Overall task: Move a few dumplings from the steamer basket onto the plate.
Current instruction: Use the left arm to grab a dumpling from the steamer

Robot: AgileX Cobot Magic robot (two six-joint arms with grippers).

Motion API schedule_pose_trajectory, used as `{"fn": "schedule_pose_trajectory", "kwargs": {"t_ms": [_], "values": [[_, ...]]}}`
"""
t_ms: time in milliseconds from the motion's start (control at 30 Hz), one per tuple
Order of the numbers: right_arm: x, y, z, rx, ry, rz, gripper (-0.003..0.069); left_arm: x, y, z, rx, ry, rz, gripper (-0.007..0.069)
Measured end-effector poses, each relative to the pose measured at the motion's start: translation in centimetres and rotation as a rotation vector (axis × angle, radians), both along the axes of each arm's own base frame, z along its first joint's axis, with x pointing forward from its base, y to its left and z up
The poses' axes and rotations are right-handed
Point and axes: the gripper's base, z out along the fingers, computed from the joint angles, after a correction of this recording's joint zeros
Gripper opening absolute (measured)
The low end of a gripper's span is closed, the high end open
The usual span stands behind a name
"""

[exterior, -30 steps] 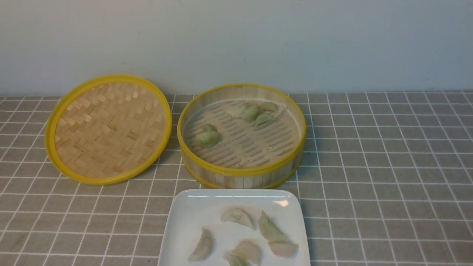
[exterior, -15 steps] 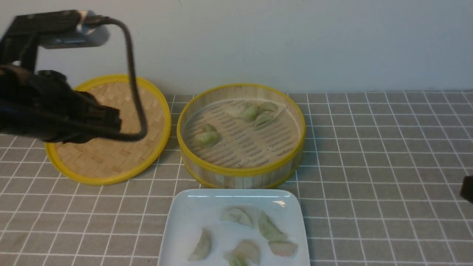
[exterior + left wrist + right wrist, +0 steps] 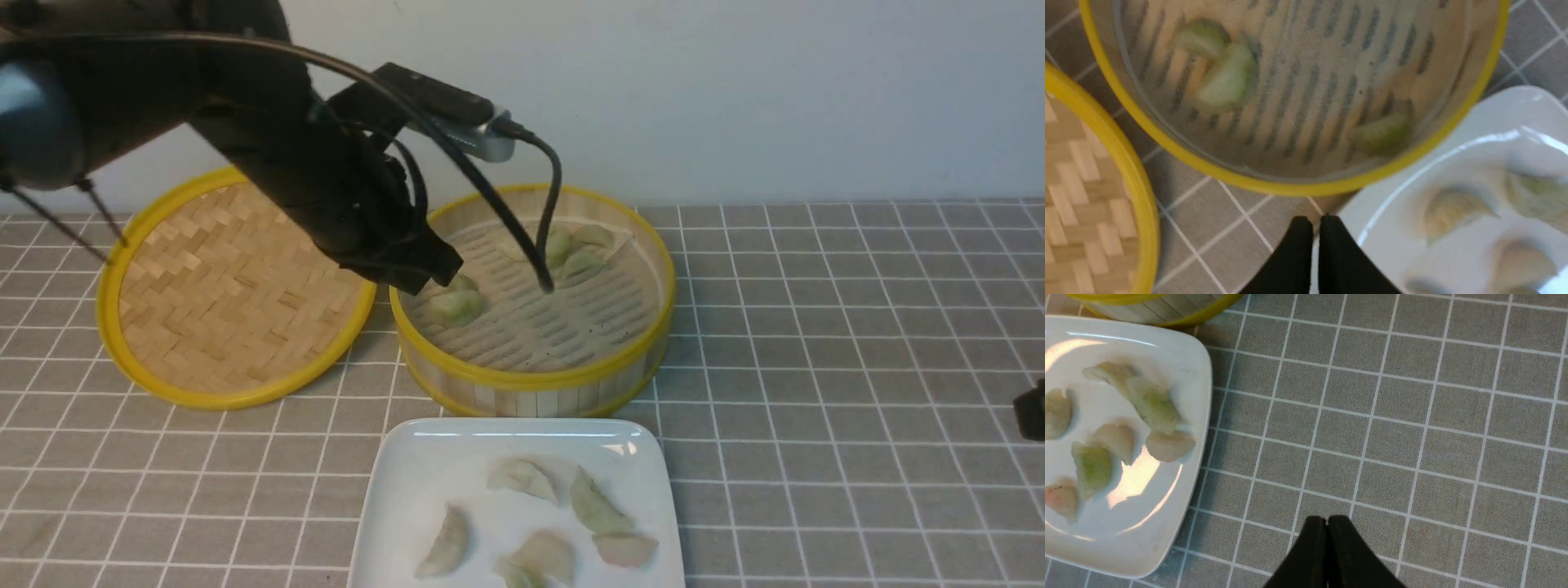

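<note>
The woven lid (image 3: 233,327) lay to the left of the left gripper (image 3: 1316,220), its yellow rim partly behind the black arm. The left gripper's fingers were pressed together with nothing pinched in them, and it hung over the left side of the steamer basket (image 3: 539,380).

Close to this gripper, a pair of green dumplings (image 3: 455,307) lay on the slatted liner (image 3: 571,318), touching each other. In the left wrist view, another dumpling (image 3: 1384,132) sat inside the basket wall nearest the plate (image 3: 408,490). Farther to the gripper's right, a cluster of dumplings (image 3: 581,261) lay on the liner, partly covered by the arm's cable (image 3: 490,192).

The plate stood nearer the robot than the left gripper and mostly to its right, with several dumplings (image 3: 522,478) spread over it, pale, greenish and pinkish. From the right gripper (image 3: 1327,520), the plate and basket were both off to the left, well apart from it. The right gripper was over the tiled surface (image 3: 816,367) at the far right, its fingers also pressed together and empty, with no dumpling touching them.
</note>
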Motion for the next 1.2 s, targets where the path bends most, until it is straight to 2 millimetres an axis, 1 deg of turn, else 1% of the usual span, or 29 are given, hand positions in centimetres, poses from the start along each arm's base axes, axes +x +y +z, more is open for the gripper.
{"fn": "schedule_pose_trajectory", "kwargs": {"t_ms": [67, 100, 167, 200, 267, 300, 333, 367, 467, 500, 533, 567, 600, 633, 700, 733, 800, 833, 900, 933, 967, 1033, 1133, 1200], "values": [[0.0, 0.1, 0.0, 0.012, 0.000, 0.000, -0.0010, 1.4, -0.5, -0.5, 0.016, -0.012, -0.005, 0.0059], [0.0, 0.2, 0.1, 0.028, 0.000, 0.000, -0.0010, 2.6, -0.9, -1.4, 0.029, -0.006, -0.007, 0.0090], [0.0, 0.3, 0.1, 0.038, 0.000, 0.000, -0.0010, 3.6, -1.2, -1.9, 0.031, -0.010, -0.008, 0.0126], [0.0, 0.4, 0.1, 0.047, 0.000, 0.000, -0.0010, 4.4, -1.5, -2.9, 0.039, 0.000, -0.009, 0.0167], [0.0, 0.4, 0.1, 0.059, 0.000, 0.001, -0.0010, 5.2, -1.8, -3.6, 0.047, 0.003, -0.010, 0.0211], [0.0, 0.6, 0.2, 0.075, 0.000, 0.001, -0.0010, 5.9, -1.9, -4.1, 0.059, -0.002, -0.012, 0.0255], [0.0, 0.7, 0.2, 0.087, 0.001, 0.002, -0.0010, 6.4, -2.1, -4.8, 0.069, 0.003, -0.014, 0.0283], [0.0, 0.8, 0.3, 0.108, 0.005, 0.004, -0.0010, 7.5, -2.4, -5.9, 0.081, 0.002, -0.016, 0.0350], [-0.1, 0.9, 0.3, 0.118, 0.007, 0.005, -0.0010, 8.3, -2.7, -7.4, 0.089, 0.020, -0.017, 0.0396], [-0.1, 0.9, 0.3, 0.119, 0.007, 0.005, -0.0010, 8.4, -2.8, -7.5, 0.089, 0.020, -0.017, 0.0407], [-0.1, 0.9, 0.3, 0.120, 0.007, 0.006, -0.0010, 8.7, -2.9, -8.4, 0.096, 0.032, -0.018, 0.0417], [-0.1, 0.9, 0.3, 0.119, 0.006, 0.007, -0.0010, 8.8, -2.9, -8.7, 0.098, 0.033, -0.018, 0.0419], [-0.1, 0.9, 0.3, 0.120, 0.006, 0.007, -0.0010, 9.1, -2.9, -9.6, 0.109, 0.036, -0.019, 0.0419], [-0.1, 0.9, 0.3, 0.120, 0.006, 0.007, -0.0010, 9.2, -3.0, -9.7, 0.109, 0.036, -0.019, 0.0419], [-0.1, 0.9, 0.3, 0.119, 0.006, 0.008, -0.0010, 9.4, -3.0, -10.6, 0.117, 0.039, -0.019, 0.0419], [-0.1, 0.9, 0.3, 0.113, 0.002, 0.019, -0.0010, 9.5, -3.0, -11.3, 0.125, 0.050, -0.021, 0.0419], [-0.1, 0.9, 0.3, 0.110, 0.001, 0.024, -0.0010, 9.6, -3.0, -11.7, 0.129, 0.055, -0.021, 0.0419], [-0.1, 1.0, 0.3, 0.106, -0.002, 0.037, -0.0010, 9.6, -3.0, -12.2, 0.133, 0.069, -0.021, 0.0405], [-0.1, 1.0, 0.3, 0.103, -0.004, 0.043, -0.0010, 9.6, -3.0, -12.2, 0.133, 0.071, -0.020, 0.0374], [-0.1, 1.0, 0.3, 0.104, -0.005, 0.046, -0.0010, 9.6, -3.0, -12.2, 0.132, 0.076, -0.015, 0.0332], [-0.1, 1.0, 0.3, 0.105, -0.006, 0.047, -0.0010, 9.6, -3.0, -12.2, 0.132, 0.079, -0.015, 0.0321], [-0.1, 1.0, 0.3, 0.103, -0.007, 0.050, -0.0010, 9.5, -3.0, -12.2, 0.134, 0.086, -0.016, 0.0321], [-0.1, 1.0, 0.3, 0.095, -0.012, 0.063, -0.0010, 9.1, -2.9, -11.6, 0.139, 0.114, -0.007, 0.0321], [-0.1, 1.0, 0.3, 0.092, -0.014, 0.068, -0.0010, 8.6, -2.7, -10.4, 0.142, 0.132, 0.002, 0.0321]]}}
